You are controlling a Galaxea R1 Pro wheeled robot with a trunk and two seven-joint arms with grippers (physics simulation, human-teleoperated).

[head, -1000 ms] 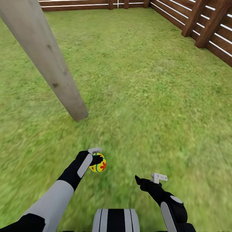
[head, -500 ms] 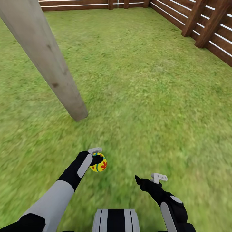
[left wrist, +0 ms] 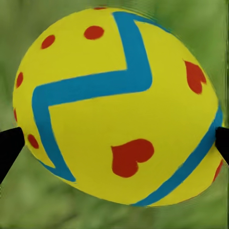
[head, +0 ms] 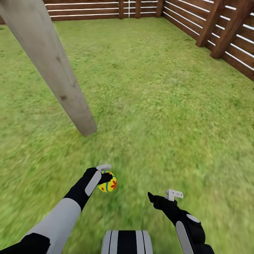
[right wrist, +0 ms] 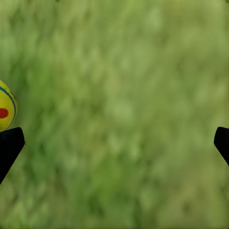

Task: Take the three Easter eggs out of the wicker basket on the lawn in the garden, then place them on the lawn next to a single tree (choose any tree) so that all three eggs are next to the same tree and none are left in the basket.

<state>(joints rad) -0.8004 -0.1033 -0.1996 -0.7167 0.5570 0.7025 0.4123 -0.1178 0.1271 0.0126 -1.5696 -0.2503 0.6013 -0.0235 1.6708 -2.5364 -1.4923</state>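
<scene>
My left gripper (head: pixel 105 175) is open around one Easter egg (head: pixel 110 184), yellow with blue zigzags and red marks, let go on the lawn (head: pixel 155 106). Close up in the left wrist view, the egg (left wrist: pixel 119 105) sits between two black fingertips (left wrist: pixel 9 145). The tree shows as a pale grey trunk (head: pixel 60 74) leaning across the upper left, its base a short way ahead of the egg. My right gripper (head: pixel 165 196) hangs open and empty over grass, to the right of the egg. The right wrist view catches the egg (right wrist: pixel 5 112) at its edge. The wicker basket is out of view.
A brown slatted fence (head: pixel 218 31) runs along the far side and the right side of the garden, with thick posts on the right. Open grass stretches between the trunk and the fence. My base (head: pixel 127 241) shows at the bottom middle.
The whole head picture has slid down a little and more fence shows at the top, so the camera moved. The left gripper is open around the egg; the right gripper stays open.
</scene>
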